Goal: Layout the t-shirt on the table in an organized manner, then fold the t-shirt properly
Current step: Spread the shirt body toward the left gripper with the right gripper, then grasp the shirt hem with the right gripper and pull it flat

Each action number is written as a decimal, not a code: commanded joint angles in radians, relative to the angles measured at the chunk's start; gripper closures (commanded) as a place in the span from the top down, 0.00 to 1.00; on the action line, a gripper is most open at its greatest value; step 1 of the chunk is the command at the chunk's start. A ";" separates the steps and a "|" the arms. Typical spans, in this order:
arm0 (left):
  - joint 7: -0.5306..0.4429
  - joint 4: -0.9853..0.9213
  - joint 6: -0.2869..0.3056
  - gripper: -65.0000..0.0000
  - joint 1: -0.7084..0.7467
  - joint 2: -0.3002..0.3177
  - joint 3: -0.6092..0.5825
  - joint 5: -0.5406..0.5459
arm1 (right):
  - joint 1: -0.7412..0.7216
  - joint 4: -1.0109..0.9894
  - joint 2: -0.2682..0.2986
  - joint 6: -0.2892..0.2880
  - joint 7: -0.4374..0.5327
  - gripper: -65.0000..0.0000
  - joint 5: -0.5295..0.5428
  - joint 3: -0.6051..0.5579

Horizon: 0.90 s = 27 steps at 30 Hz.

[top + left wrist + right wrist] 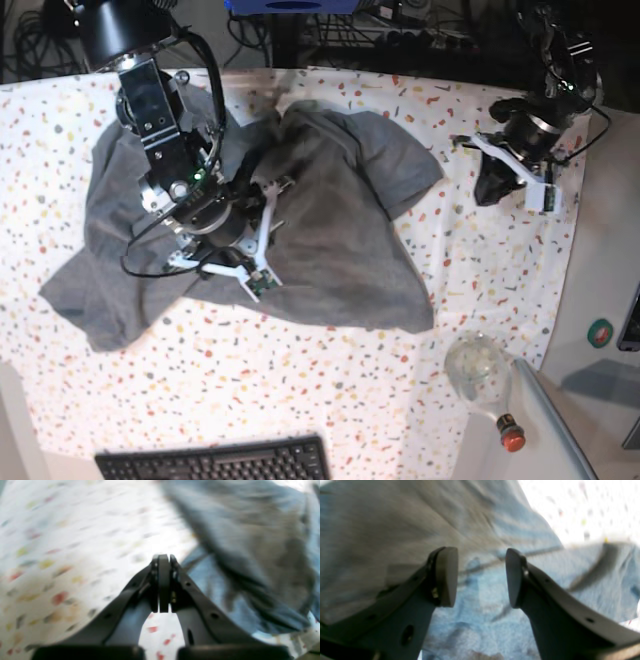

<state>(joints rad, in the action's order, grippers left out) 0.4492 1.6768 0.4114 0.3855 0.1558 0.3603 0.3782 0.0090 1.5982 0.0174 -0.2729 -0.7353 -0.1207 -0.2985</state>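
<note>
The heather-grey t-shirt (330, 220) lies crumpled and bunched on the speckled table (480, 260), spread from the left toward the centre. My right gripper (268, 238) hovers over the shirt's middle; in the right wrist view this gripper (481, 552) is open, with grey cloth (395, 517) below and nothing between its fingers. My left gripper (500, 180) is off the shirt at the far right of the table. In the left wrist view it (163, 556) is shut with its pads pressed together and nothing in them. There the t-shirt (250, 542) lies to its right.
A black keyboard (215, 462) sits at the front edge. A clear glass bottle with a red cap (480, 368) lies at the front right, near the table's right edge. Cables and equipment crowd the back beyond the table.
</note>
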 commanded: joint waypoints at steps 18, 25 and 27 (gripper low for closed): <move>-0.022 -0.261 -0.161 0.00 -0.075 0.021 -0.251 -0.222 | -0.360 -0.784 -0.015 0.028 0.337 0.00 0.011 0.083; -0.022 -0.185 -0.162 0.00 0.005 0.017 -0.129 -0.238 | -0.449 -0.970 -0.012 0.206 0.468 0.00 0.013 0.252; -0.020 -0.155 -0.162 0.00 0.013 0.015 -0.108 -0.238 | -0.452 -0.970 -0.012 0.234 0.472 0.00 0.013 0.270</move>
<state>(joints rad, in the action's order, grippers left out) 0.4431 1.4998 0.2584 0.3969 0.1619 0.2459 0.1337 -0.4236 0.6262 -0.0086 -0.0742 -0.2386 -0.0872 -0.0357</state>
